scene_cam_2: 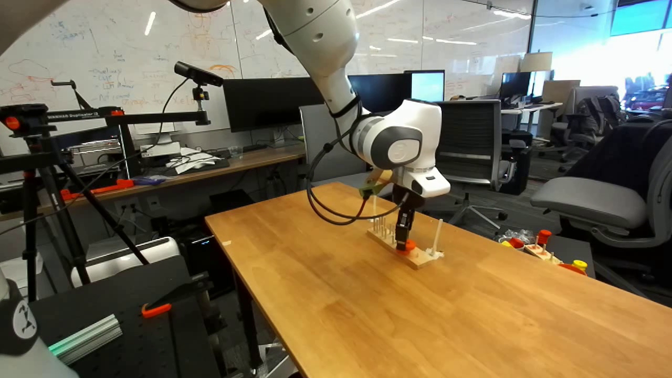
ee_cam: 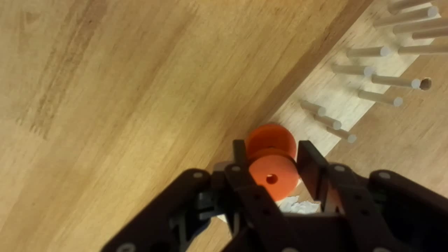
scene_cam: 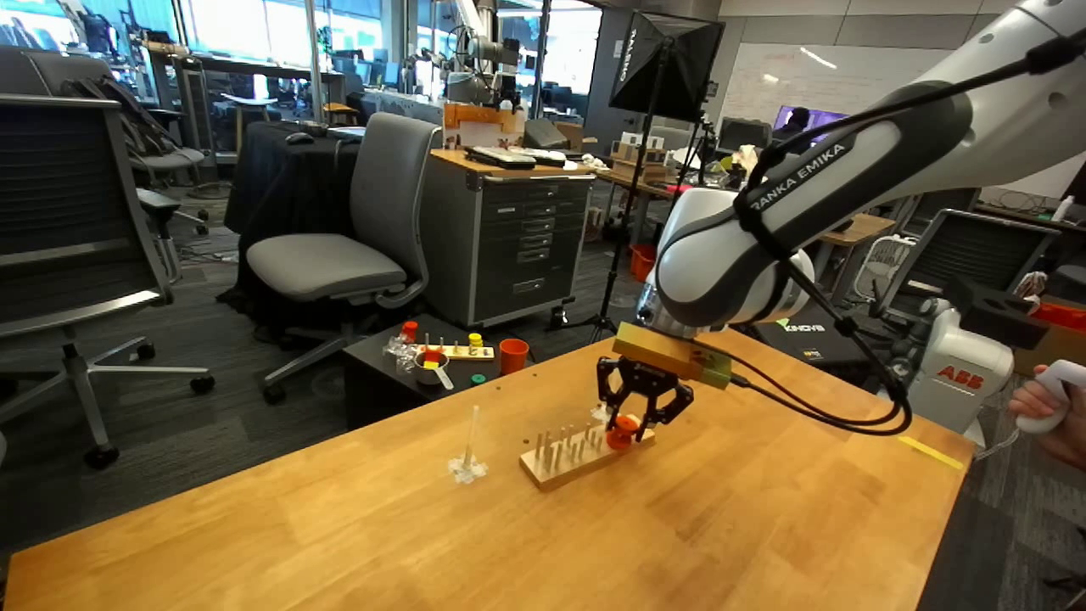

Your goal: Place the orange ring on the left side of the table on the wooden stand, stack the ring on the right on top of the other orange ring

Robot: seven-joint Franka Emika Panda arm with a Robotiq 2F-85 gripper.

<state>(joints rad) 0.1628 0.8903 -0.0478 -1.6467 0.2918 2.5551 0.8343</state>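
Note:
The wooden stand (scene_cam: 567,462) lies on the table (scene_cam: 339,526), with several thin upright pegs; it also shows in the wrist view (ee_cam: 343,82). At its peg-poor end, in both exterior views, is orange: in the wrist view an upper orange ring (ee_cam: 280,189) with a central hole overlaps a darker orange disc (ee_cam: 271,134) beneath. I cannot tell if these are two stacked rings or one flanged piece. My gripper (ee_cam: 269,152) is partly closed, its fingers hugging both sides of the upper ring; in an exterior view my gripper (scene_cam_2: 402,245) points down over the stand. Contact below is hidden.
A lone whitish stick (scene_cam: 473,437) stands taped to the table near the stand; it and a similar stick show in an exterior view (scene_cam_2: 437,236). A low black side table holds a small peg board (scene_cam: 458,351) and an orange cup (scene_cam: 512,356).

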